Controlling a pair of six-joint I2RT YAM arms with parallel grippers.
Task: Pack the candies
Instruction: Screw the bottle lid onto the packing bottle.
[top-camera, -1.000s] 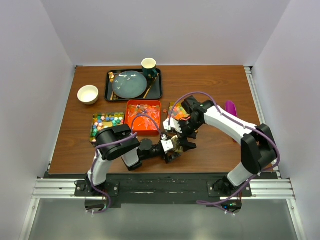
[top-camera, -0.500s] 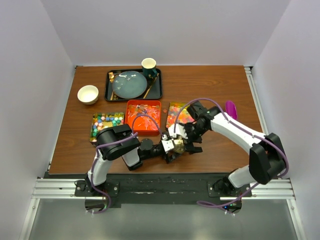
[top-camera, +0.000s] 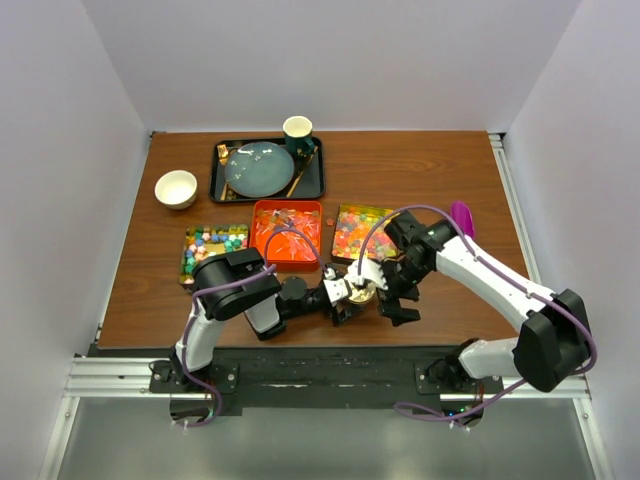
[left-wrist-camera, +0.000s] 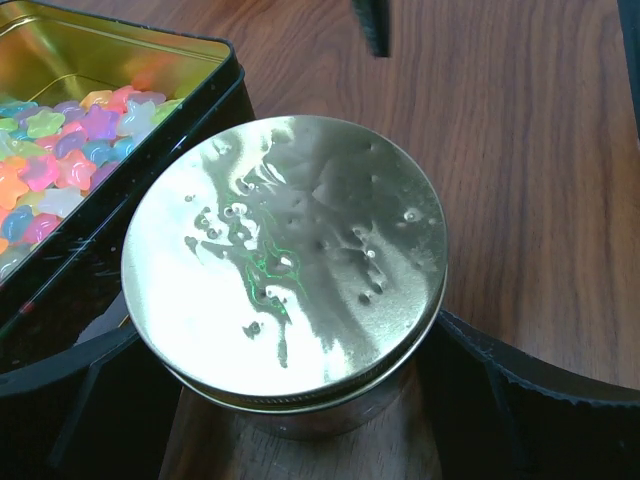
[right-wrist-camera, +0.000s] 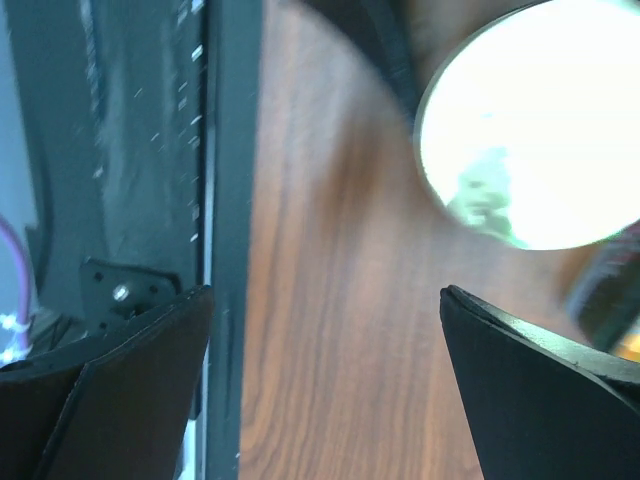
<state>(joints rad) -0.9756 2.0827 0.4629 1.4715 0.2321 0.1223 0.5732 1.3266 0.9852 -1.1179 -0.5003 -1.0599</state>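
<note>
Change: the right gripper (top-camera: 395, 303) has come off the gold lid (left-wrist-camera: 285, 265) and swung toward the near edge of the table (top-camera: 420, 170); a second ago it sat right over the jar (left-wrist-camera: 320, 415)
Right jaws: spread wide with nothing between them; the lid shows blurred beyond them
Left jaws: the left gripper (top-camera: 345, 295) is clamped on the jar below the lid, one finger on each side
Lid: lies flat on the jar's mouth, shiny and dented; how tight it sits cannot be told
Meaning: closing this jar looks done or nearly done; what is inside is hidden
Candies: still in three open containers beyond the jar, with bright cubes (top-camera: 213, 245) on the left, wrapped pieces (top-camera: 287, 232) in the orange tray, and pastel sweets (left-wrist-camera: 60, 150) in the gold tin just beside the jar
Look: the pastel ones are small, glossy and soft-coloured, lying loose in a shallow layer
</note>
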